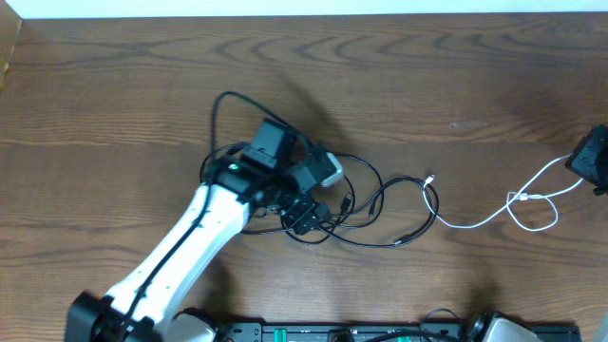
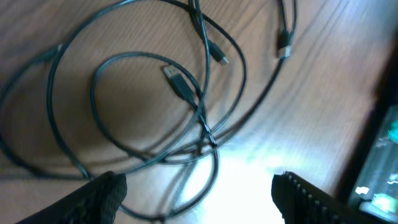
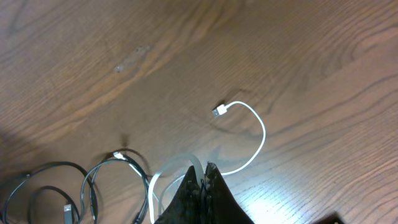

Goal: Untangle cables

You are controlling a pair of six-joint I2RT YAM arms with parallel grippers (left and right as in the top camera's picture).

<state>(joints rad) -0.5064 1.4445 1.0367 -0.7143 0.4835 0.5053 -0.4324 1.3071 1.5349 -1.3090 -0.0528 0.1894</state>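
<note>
left fingers (image 2: pixel 106 190) hang spread over light, limp black cables (image 2: pixel 181 86) looped on the bench (image 1: pixel 114 85); right fingers (image 3: pixel 199 199) pinch the white cable (image 3: pixel 263 135), likely slippery, best gripped near an end.

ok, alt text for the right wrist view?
The right gripper, fingers shut, pinches a white cable that loops right and ends in a free plug on the wooden table. Loops of black cables lie at lower left.
</note>
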